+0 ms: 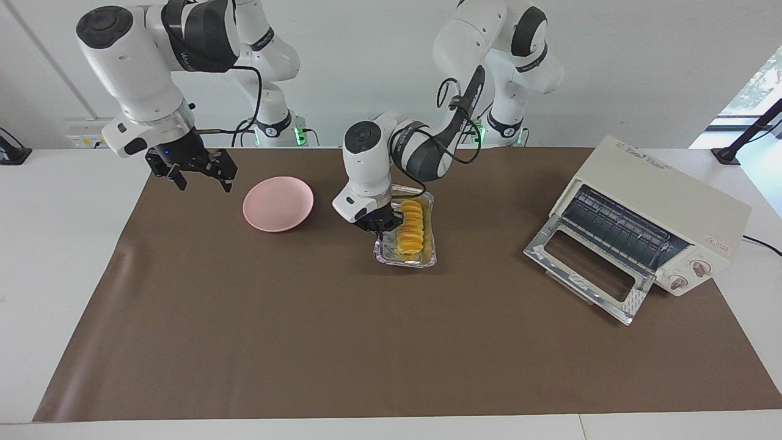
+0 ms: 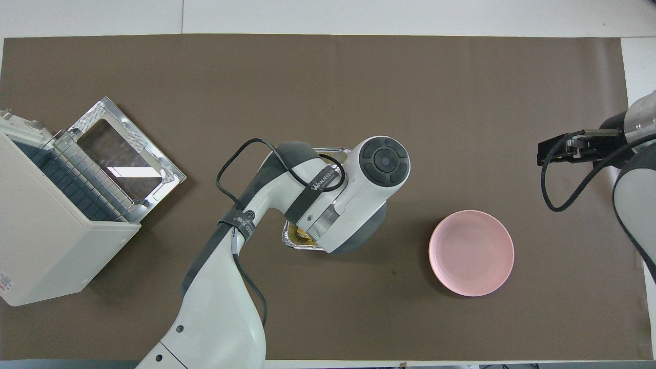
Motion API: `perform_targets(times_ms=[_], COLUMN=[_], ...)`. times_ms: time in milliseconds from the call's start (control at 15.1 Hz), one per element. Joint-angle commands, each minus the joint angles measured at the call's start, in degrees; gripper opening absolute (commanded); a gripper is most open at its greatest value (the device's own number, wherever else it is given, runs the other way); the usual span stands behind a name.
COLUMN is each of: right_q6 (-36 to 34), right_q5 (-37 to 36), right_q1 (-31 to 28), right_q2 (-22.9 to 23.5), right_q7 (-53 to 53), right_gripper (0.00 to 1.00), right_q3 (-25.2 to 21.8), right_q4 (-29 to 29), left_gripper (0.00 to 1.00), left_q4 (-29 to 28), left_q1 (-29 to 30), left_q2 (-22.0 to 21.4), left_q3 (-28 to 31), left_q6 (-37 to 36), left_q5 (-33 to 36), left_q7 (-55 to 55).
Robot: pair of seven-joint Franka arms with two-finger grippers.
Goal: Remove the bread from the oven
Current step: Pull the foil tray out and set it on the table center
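Observation:
The bread (image 1: pixel 410 228), a ridged golden-orange loaf, lies in a crinkled foil tray (image 1: pixel 427 260) held just above the brown mat in the middle of the table. My left gripper (image 1: pixel 382 227) is down at the tray's rim on the side toward the right arm's end, beside the bread. In the overhead view the left arm covers the bread, and only two opposite ends of the tray (image 2: pixel 293 239) show. The cream oven (image 1: pixel 666 201) stands at the left arm's end with its door (image 1: pixel 586 263) dropped open and its rack bare. My right gripper (image 1: pixel 201 174) waits open in the air.
A round pink plate (image 1: pixel 278 203) lies on the mat between the tray and the right arm's end; it also shows in the overhead view (image 2: pixel 471 253). The oven (image 2: pixel 46 246) and its open door (image 2: pixel 128 148) take up the left arm's end.

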Motion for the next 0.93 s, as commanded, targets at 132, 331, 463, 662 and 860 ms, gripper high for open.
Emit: perform_targets(times_ms=[132, 331, 463, 662, 860], right_q6=[-0.6, -0.6, -0.7, -0.6, -0.6], right_q5=[-1.0, -1.0, -1.0, -1.0, -1.0], right_q1=[-0.7, -0.7, -0.7, -0.7, -0.7], right_q2=[-0.8, -0.8, -0.8, -0.8, -0.8], right_q7=[-1.5, -1.5, -1.5, -1.5, -1.5], right_gripper=[1.00, 1.00, 1.00, 1.00, 1.00], right_q3=[0.5, 0.5, 0.5, 0.5, 0.5], right_q4=[-0.3, -0.3, -0.3, -0.3, -0.3], left_gripper=[0.00, 0.00, 0.00, 1.00, 1.00], left_q4=[-0.6, -0.6, -1.0, -1.1, 1.0], left_q1=[-2.9, -2.8, -2.6, -2.6, -1.8], left_q2=[1.7, 1.9, 2.0, 2.0, 1.8], left_q3=[0.9, 0.9, 0.9, 0.9, 1.0], left_q6=[1.7, 3.1, 4.3, 4.4, 2.0], left_q5=[5.1, 5.1, 5.1, 7.5, 8.0], left_q7=[-3.3, -5.0, -5.1, -4.6, -4.2])
